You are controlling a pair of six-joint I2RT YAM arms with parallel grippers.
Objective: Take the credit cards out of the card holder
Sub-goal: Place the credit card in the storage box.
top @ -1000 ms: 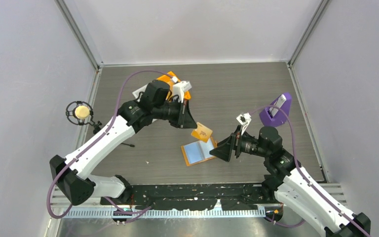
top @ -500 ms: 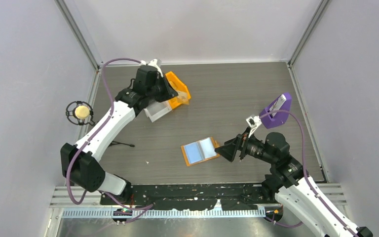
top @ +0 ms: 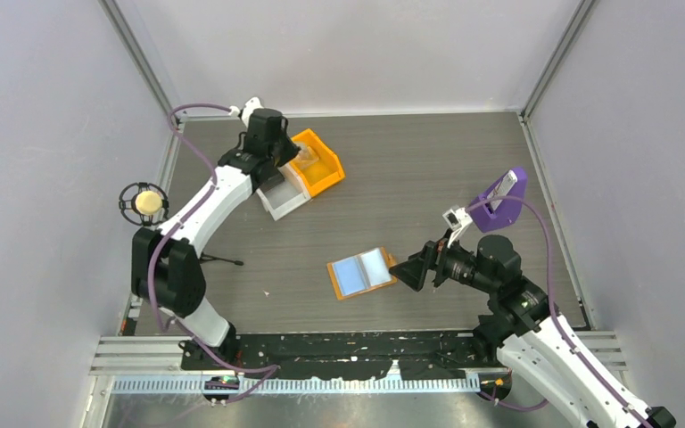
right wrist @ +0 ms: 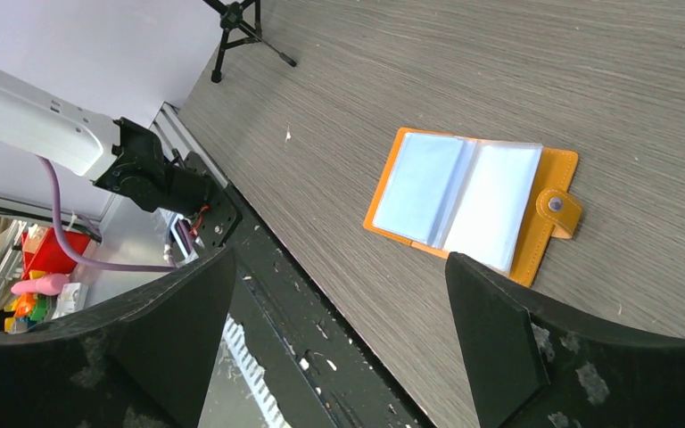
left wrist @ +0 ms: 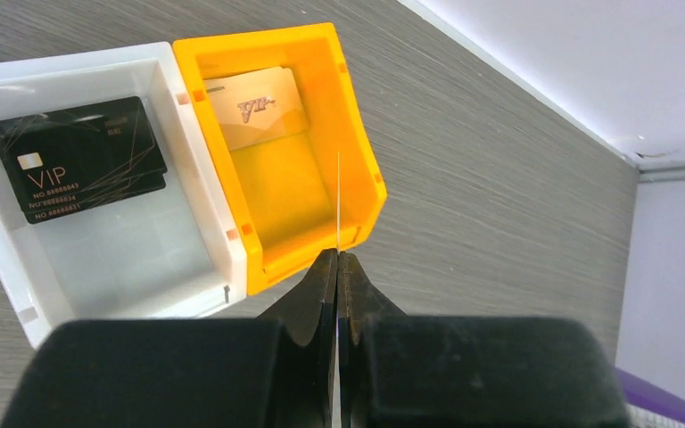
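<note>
A: Where does the card holder lie?
B: Open flat on the tabletop, just ahead of the right hand, which is spread wide and holds nothing.
A: Any writing?
B: Only the left wrist view reads it. "VIP" shows on a gold card in the orange bin and on black cards in the white bin. Both bins lie beyond the left hand, which is pinched on a thin card.

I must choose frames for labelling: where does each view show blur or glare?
Left wrist view: the left gripper pinching a thin edge-on card is soft; the orange plastic bin and black VIP cards are sharp, the cards streaked with glints. Right wrist view: the flat orange card holder is sharp, its clear pockets washed pale. Top view: even light, faint shadows.
</note>
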